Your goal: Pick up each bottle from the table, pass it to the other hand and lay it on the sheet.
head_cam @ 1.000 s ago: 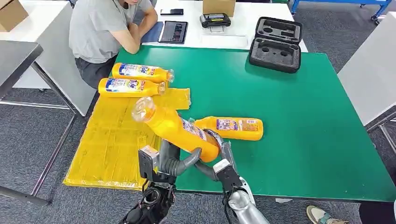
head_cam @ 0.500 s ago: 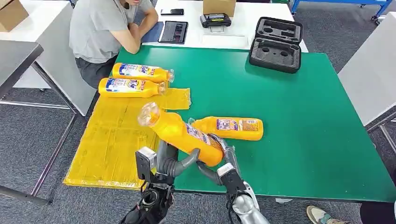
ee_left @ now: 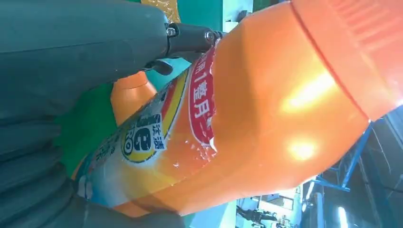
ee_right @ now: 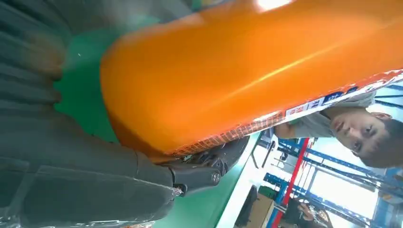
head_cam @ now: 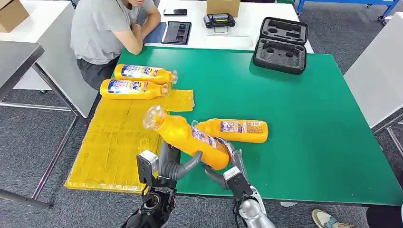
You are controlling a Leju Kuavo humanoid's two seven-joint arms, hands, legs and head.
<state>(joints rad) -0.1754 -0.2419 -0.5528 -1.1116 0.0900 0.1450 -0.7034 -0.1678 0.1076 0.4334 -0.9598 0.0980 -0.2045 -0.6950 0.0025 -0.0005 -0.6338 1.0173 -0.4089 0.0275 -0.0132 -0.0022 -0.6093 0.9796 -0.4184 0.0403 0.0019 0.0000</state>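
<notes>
Glossy orange bottle (head_cam: 190, 136), torn label

The raised bottle (head_cam: 187, 136) looks like glossy orange plastic with bright highlights on its smooth body, a finely ribbed cap and a printed label whose edge is torn and flaking. The yellow sheet (head_cam: 114, 142) is thin, shiny, creased plastic film, while the green table (head_cam: 304, 118) has a matt, even top. The open black case (head_cam: 280, 45) is lined with matt foam.
</notes>
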